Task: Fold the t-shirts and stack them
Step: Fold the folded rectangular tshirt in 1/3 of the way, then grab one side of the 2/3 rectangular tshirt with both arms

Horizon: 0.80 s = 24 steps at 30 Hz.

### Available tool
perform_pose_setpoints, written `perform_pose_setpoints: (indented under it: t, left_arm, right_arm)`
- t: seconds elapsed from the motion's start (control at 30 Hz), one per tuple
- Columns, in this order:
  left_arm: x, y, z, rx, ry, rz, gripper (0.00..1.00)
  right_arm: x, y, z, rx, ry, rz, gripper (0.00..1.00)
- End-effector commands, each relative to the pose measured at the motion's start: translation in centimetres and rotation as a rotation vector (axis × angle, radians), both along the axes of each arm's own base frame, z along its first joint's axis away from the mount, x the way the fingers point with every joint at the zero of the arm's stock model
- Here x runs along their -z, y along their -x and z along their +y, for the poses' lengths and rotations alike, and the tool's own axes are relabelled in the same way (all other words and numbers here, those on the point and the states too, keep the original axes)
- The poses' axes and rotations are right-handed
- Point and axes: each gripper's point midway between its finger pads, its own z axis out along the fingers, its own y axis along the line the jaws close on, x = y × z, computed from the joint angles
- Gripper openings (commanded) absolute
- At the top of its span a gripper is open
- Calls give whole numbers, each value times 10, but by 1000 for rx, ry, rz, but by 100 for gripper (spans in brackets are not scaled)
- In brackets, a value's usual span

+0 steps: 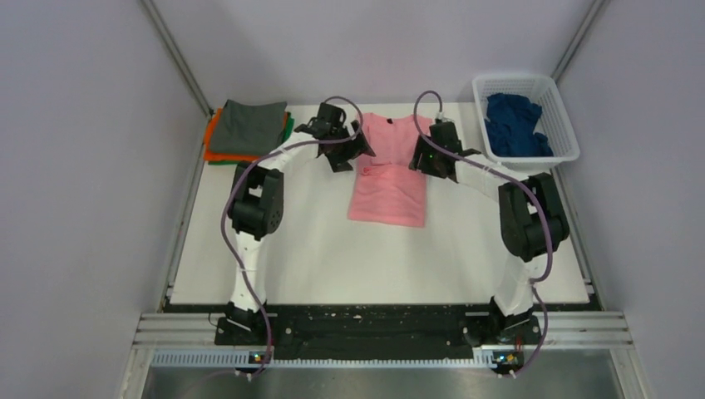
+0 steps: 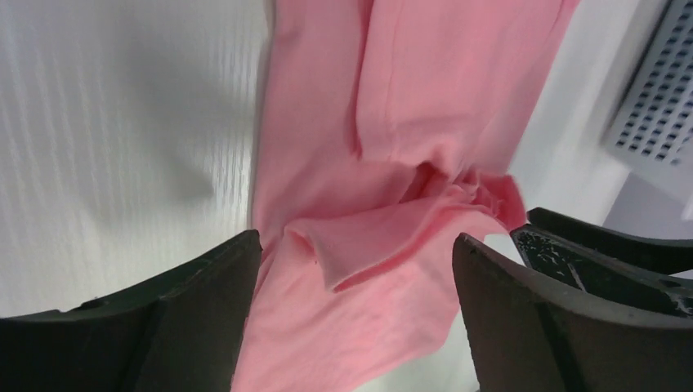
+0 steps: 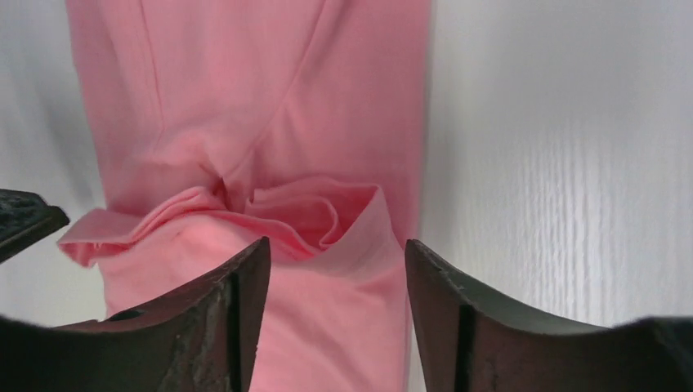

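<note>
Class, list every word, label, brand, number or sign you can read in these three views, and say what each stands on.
There are none to read. The pink t-shirt, the stack of folded t-shirts, the navy t-shirt, the white basket and the table show no readable print, tag or label in any view.

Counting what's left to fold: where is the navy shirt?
In the top view, the navy shirt lies bunched in the white basket at the far right corner, right of the pink shirt.
</note>
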Motion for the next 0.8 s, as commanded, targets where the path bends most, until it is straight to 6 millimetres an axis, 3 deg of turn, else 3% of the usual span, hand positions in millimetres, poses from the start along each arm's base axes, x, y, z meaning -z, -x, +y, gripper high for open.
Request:
perform_pose_setpoints:
  t: [0.0,0.1,0.17,0.2,0.33,0.5,0.63,0.77]
  left_arm:
    - [-55,-41,20,-82,26,-129,98]
    - [-75,-33,31,-94,9,-159,99]
    - [-77,-16,37,-86,-4,-158,99]
    - [-75,-4,41,-81,-8,-150,99]
    - [-48,53,52,-60,-29,-100,99]
    - [-4,123,56,-11,-61,4,98]
    - [22,146,49,12,-43,66,89]
    - [37,148,44,9,-36,103,76]
  right_arm:
    - [-49,-43,-1,22,-66,-131,65]
    - [-57,-25,-2,-21,-71,-147,81]
    - [-57,-6,-1,-60,-90,-149,96]
    - [-56,6,0,-86,-105,-143,98]
    - [-43,61,7,-157,-204,-93,99]
    - [-16,124,-4,-126,-236,-4,99]
    - [-1,146,-3,-98,-297,44,99]
    - [10,152,1,-108,-317,78,97]
